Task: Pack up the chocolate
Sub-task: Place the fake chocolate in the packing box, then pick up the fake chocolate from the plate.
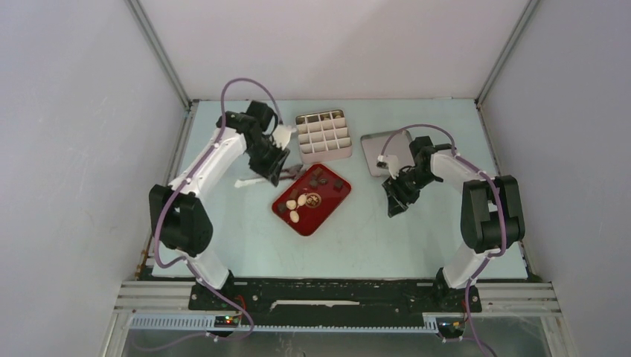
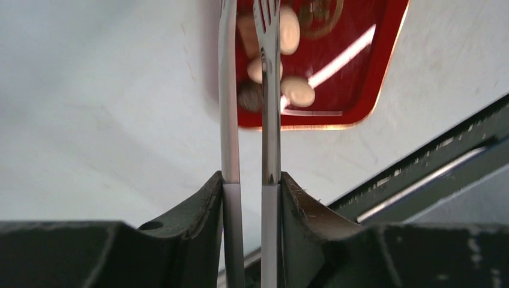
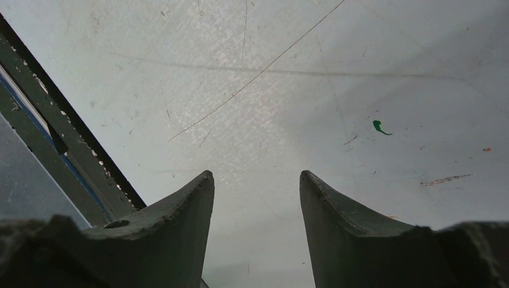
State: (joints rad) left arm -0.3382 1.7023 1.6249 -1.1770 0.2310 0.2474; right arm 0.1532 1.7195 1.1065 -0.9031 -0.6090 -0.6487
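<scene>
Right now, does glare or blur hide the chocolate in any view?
Left wrist view: white glare streaks cross the red tray, and the chocolate beyond the tongs is blurred. Top external view: even light, pieces small but visible. Right wrist view: only scratched table, faint sheen.

The rounded red plastic tray (image 2: 367,71) is glossy and throws back bright streaks of light. The cream-white chocolate pieces (image 2: 298,91) on it look smooth, with a soft sheen. The slim silver metal tongs (image 2: 228,120) are polished and mirror-like. The matt dark grey fingers (image 3: 171,240) of the right arm look like slightly grainy plastic. The pale grey surface (image 3: 288,78) is dull, finely speckled and scratched.
</scene>
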